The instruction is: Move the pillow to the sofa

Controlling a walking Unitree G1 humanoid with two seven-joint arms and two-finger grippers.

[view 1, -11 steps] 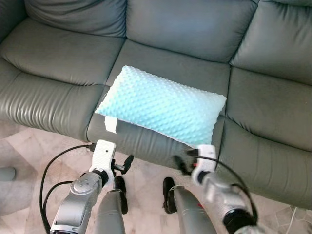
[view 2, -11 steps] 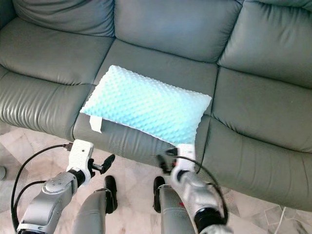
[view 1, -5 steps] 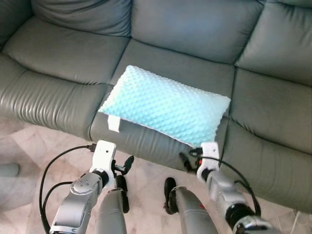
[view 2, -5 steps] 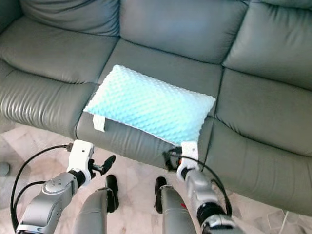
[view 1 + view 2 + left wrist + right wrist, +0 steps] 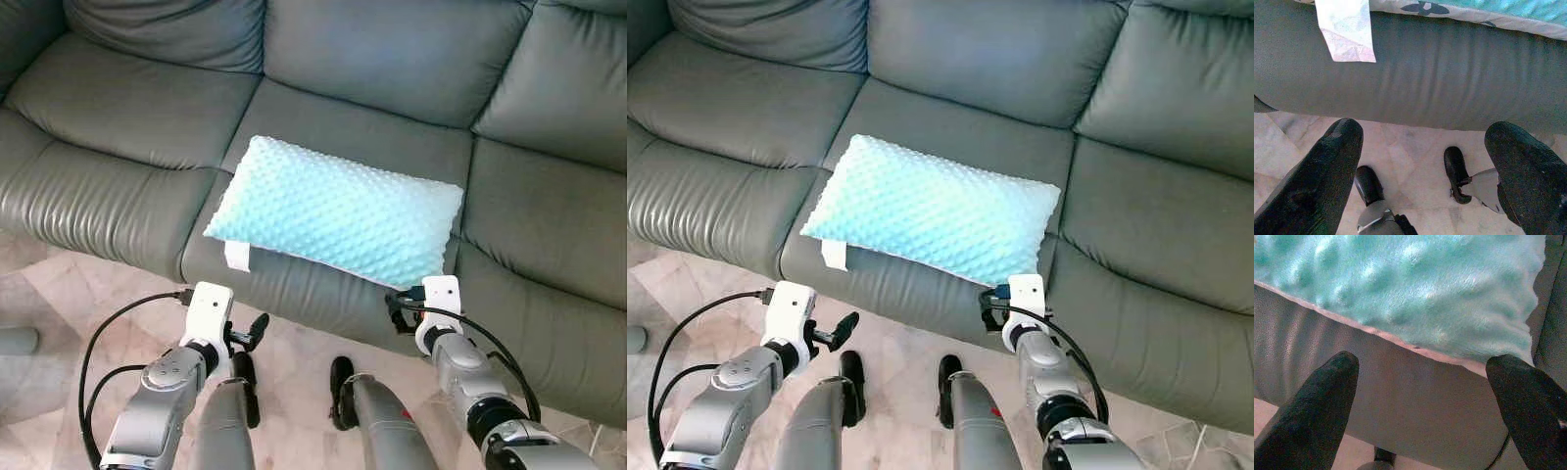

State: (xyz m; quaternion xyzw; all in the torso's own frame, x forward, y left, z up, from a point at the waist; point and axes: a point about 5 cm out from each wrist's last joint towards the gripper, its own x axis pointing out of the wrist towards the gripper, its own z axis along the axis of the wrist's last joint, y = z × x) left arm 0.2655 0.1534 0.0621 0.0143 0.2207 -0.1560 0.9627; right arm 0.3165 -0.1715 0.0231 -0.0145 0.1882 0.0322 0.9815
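Note:
A light blue bumpy pillow (image 5: 333, 211) lies flat on the middle seat of the grey leather sofa (image 5: 118, 127), its white tag (image 5: 237, 257) hanging over the seat's front edge. My right gripper (image 5: 394, 311) is open just below the pillow's near right corner, in front of the seat's front face. In the right wrist view its fingers (image 5: 1317, 406) stand wide apart with the pillow (image 5: 1415, 289) and the seat edge ahead, nothing between them. My left gripper (image 5: 253, 331) is open and high over the floor, short of the sofa front (image 5: 1440, 78) below the tag (image 5: 1347, 29).
The sofa's back cushions (image 5: 392, 49) rise behind the pillow, with seats on either side. My legs and black feet (image 5: 338, 387) stand on the pale marble floor (image 5: 59, 304) close to the sofa. A black cable (image 5: 108, 333) loops beside my left arm.
My right gripper has moved forward and to the right, up to the sofa's front edge under the pillow's corner. The left arm has stayed put.

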